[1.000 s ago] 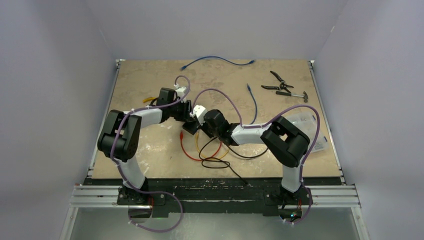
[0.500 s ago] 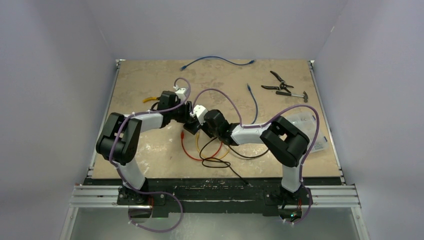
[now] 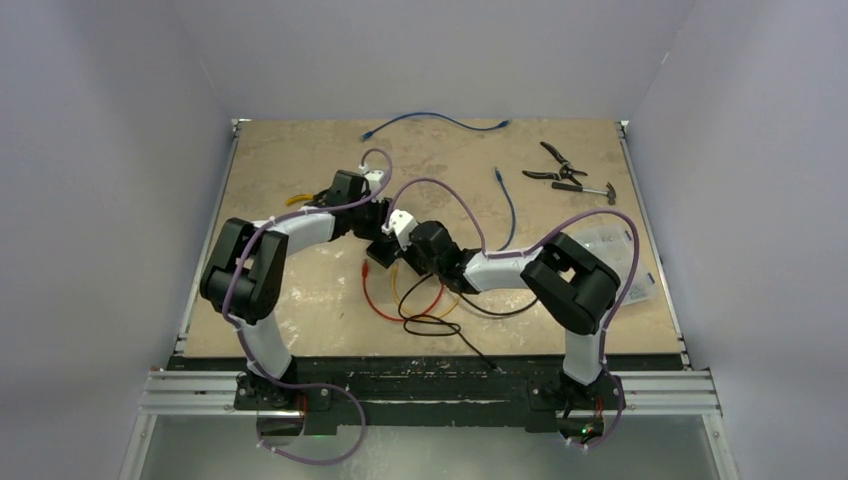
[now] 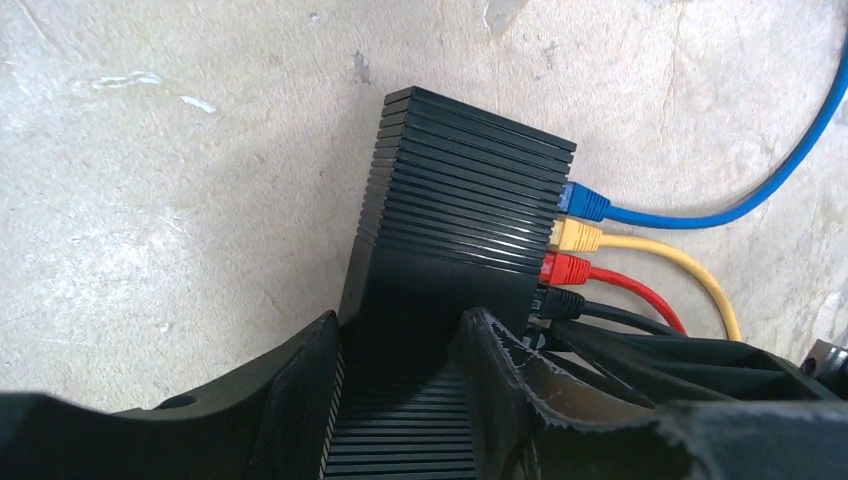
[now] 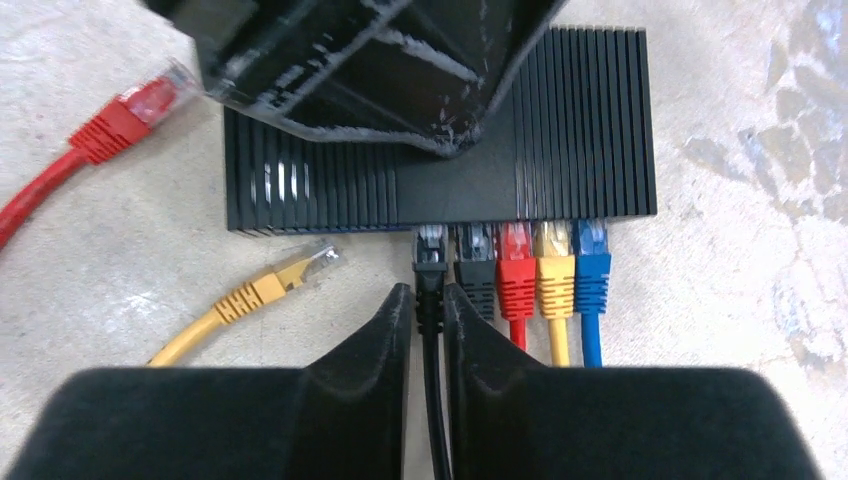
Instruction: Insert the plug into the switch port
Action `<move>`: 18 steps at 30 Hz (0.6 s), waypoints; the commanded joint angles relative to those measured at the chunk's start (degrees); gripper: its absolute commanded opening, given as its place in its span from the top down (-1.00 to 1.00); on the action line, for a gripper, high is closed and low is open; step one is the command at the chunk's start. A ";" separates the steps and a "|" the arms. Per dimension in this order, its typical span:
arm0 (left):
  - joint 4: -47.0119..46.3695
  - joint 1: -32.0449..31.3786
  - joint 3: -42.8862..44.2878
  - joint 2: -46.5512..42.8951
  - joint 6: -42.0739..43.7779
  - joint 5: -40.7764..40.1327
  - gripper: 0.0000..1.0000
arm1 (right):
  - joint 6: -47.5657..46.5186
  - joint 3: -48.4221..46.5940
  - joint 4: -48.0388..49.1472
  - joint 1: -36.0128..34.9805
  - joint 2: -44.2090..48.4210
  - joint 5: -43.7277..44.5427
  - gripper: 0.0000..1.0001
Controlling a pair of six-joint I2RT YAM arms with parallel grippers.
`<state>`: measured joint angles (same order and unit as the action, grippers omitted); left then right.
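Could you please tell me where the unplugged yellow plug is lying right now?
In the right wrist view, the loose yellow plug lies left of the right claw, just in front of the switch, below the loose red plug.

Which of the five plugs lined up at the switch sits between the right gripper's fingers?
The leftmost black plug in the right wrist view. The right gripper flanks it; the other black, red, yellow and blue plugs stand free.

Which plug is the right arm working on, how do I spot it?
Find the flat black ribbed switch box mid-table, with a row of plugs along one edge. It is the black plastic plug at the row's end, farthest from the blue plug, the only one between the jaws of the right gripper.
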<state>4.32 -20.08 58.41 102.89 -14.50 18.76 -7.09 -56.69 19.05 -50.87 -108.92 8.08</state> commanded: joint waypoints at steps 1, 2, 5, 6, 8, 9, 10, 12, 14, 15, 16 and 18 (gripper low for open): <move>8.69 -0.79 2.31 1.53 1.57 -0.93 0.03 | 2.79 1.53 12.70 -0.98 7.14 -2.03 0.49; 8.73 -0.02 2.43 0.87 1.72 -2.05 0.00 | 2.94 2.45 12.56 -0.98 8.10 -1.00 0.41; 9.63 1.51 3.22 -1.49 2.45 -5.68 -0.09 | 2.79 4.17 11.11 -0.90 10.45 1.01 0.20; 10.00 1.79 3.63 -2.39 2.72 -7.02 -0.11 | 2.86 4.76 10.72 -0.90 11.27 1.32 0.14; 10.39 2.09 4.17 -4.65 3.34 -10.00 -0.15 | 3.23 6.15 9.94 -0.91 13.17 2.14 0.07; 10.36 2.33 4.45 -5.75 3.50 -11.56 -0.17 | 3.41 6.86 9.47 -0.83 14.25 2.68 0.03; 10.25 2.59 4.66 -6.85 3.47 -13.15 -0.18 | 3.62 7.57 9.05 -0.81 15.32 3.53 -0.02; 10.12 3.33 5.24 -8.98 3.10 -17.12 -0.21 | 4.06 9.26 8.30 -0.57 18.68 5.08 -0.13; 9.66 4.33 5.83 -11.14 2.48 -20.31 -0.25 | 4.72 11.36 7.81 0.05 21.82 6.60 -0.27; 9.36 5.13 6.21 -12.07 2.12 -20.83 -0.27 | 4.98 12.37 7.72 0.44 23.47 7.21 -0.32; 9.26 6.01 6.78 -12.85 1.65 -20.60 -0.30 | 5.18 13.31 7.63 0.94 24.99 7.73 -0.37; 8.67 7.79 7.98 -13.77 0.54 -19.56 -0.51 | 5.50 14.72 7.23 2.17 27.76 8.34 -0.45</move>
<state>14.72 -15.33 62.33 93.32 -12.64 2.61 -3.20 -44.01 26.28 -50.63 -86.50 12.64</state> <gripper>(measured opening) 0.665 0.701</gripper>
